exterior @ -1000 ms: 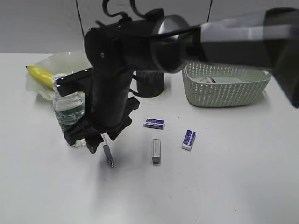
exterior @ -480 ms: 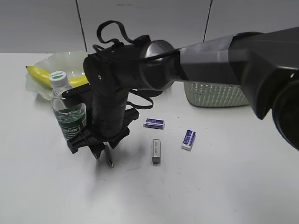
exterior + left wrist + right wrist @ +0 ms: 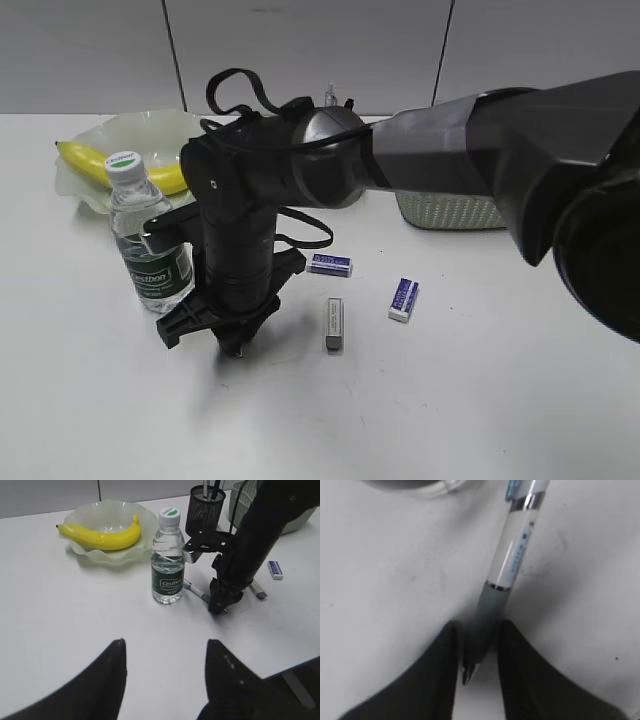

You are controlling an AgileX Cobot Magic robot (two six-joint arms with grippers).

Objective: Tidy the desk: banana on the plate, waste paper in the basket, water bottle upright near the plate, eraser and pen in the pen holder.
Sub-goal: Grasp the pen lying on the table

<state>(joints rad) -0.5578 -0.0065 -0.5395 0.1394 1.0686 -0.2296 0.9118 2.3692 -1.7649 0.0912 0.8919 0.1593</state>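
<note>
My right gripper [image 3: 477, 625] is down on the table with its jaws closing on the grey grip of the pen [image 3: 515, 555], which still lies flat. In the exterior view this gripper [image 3: 232, 345] hides the pen, just right of the upright water bottle [image 3: 150, 250]. The left wrist view shows the pen [image 3: 195, 590] beside the bottle [image 3: 167, 570]. The banana [image 3: 90, 160] lies on the plate [image 3: 150, 130]. Two blue-and-white erasers [image 3: 330, 265] [image 3: 403, 298] and a grey one [image 3: 334, 322] lie on the table. My left gripper [image 3: 166, 641] is open and empty. No waste paper shows.
The green basket [image 3: 450, 210] stands at the back right, mostly behind the right arm. The black mesh pen holder [image 3: 206, 510] stands behind the bottle. The right arm [image 3: 300, 170] spans the middle of the table.
My right gripper has come down onto the pen and now covers it in the exterior view. The arm has shifted off the bottle, which now shows almost whole.
</note>
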